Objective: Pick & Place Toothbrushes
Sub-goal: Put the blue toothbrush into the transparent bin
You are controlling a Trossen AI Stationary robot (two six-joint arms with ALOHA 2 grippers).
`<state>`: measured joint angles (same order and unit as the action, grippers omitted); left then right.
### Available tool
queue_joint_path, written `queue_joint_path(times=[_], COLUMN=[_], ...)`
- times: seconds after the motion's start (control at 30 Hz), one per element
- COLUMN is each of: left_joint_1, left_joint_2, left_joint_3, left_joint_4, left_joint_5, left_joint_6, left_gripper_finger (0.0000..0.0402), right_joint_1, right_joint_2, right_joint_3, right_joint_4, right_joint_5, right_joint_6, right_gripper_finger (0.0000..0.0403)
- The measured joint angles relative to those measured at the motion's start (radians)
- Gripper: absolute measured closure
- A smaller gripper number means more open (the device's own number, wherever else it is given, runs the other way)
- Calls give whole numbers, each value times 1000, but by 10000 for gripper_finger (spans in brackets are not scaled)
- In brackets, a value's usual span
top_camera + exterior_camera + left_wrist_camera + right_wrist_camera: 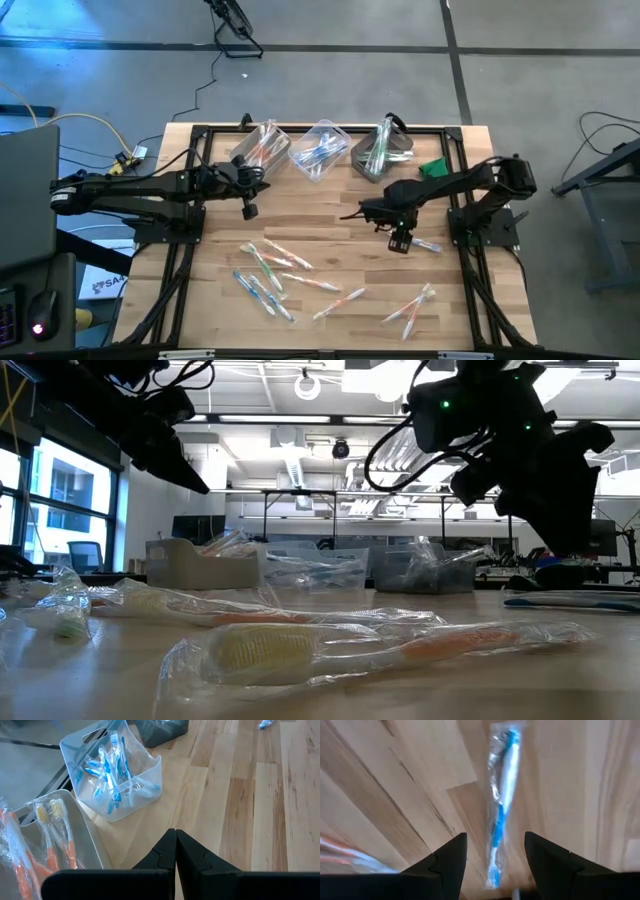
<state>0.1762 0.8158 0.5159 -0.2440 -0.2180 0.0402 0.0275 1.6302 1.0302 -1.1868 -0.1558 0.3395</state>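
Blue toothbrush lies wrapped near the desk's right edge; I see my right gripper spread above it, grasping nothing; left gripper clenched empty near the bins.

Three bins stand in a row at the back of the bench. About a dozen wrapped toothbrushes lie loose on it; overlaps prevent an exact count. Two arms.

Wooden surface: three bins in a row at far edge, green object beside them, wrapped toothbrushes scattered across near half.
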Motion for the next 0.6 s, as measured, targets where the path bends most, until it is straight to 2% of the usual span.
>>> queue_joint_path(times=[0.6], left_joint_1=[0], left_joint_2=[0], left_joint_3=[0], left_joint_4=[2], left_joint_5=[0], left_joint_6=[-22], left_gripper_finger=[400], right_joint_1=[72], right_joint_2=[0], right_joint_3=[-201], right_joint_4=[207], right_joint_5=[95], right_joint_6=[81], right_gripper_finger=[212])
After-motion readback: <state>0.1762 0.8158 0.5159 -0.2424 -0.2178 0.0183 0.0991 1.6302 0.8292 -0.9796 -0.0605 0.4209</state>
